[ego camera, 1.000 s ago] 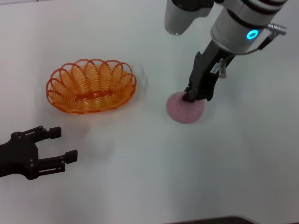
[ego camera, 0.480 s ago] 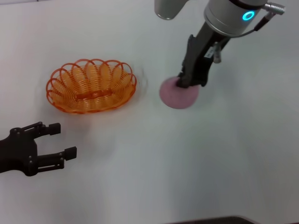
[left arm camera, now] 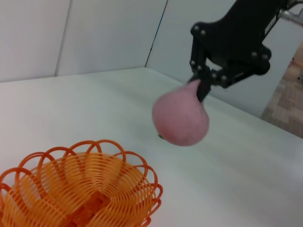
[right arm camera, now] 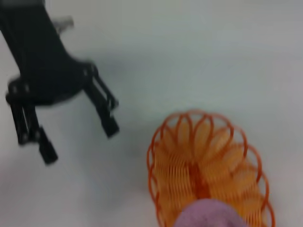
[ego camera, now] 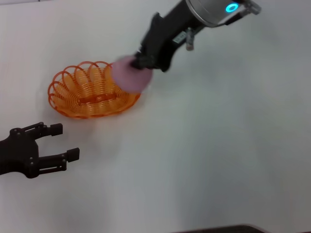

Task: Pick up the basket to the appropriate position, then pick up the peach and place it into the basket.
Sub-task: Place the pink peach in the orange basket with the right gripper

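Observation:
The orange openwork basket (ego camera: pixel 92 90) sits on the white table at the left; it also shows in the left wrist view (left arm camera: pixel 80 189) and the right wrist view (right arm camera: pixel 208 165). My right gripper (ego camera: pixel 139 62) is shut on the pink peach (ego camera: pixel 129 75) and holds it in the air over the basket's right rim. The peach also shows in the left wrist view (left arm camera: pixel 181 120), hanging from the right gripper (left arm camera: pixel 201 85), and in the right wrist view (right arm camera: pixel 210 215). My left gripper (ego camera: pixel 58 141) is open and empty, near the table's front left, apart from the basket.
The white table (ego camera: pixel 218 155) spreads to the right and front of the basket. Pale walls (left arm camera: pixel 94 33) stand behind the table in the left wrist view.
My right gripper has lifted the peach off the table and carried it left, from the table's middle to above the basket's right rim. The left gripper has barely moved.

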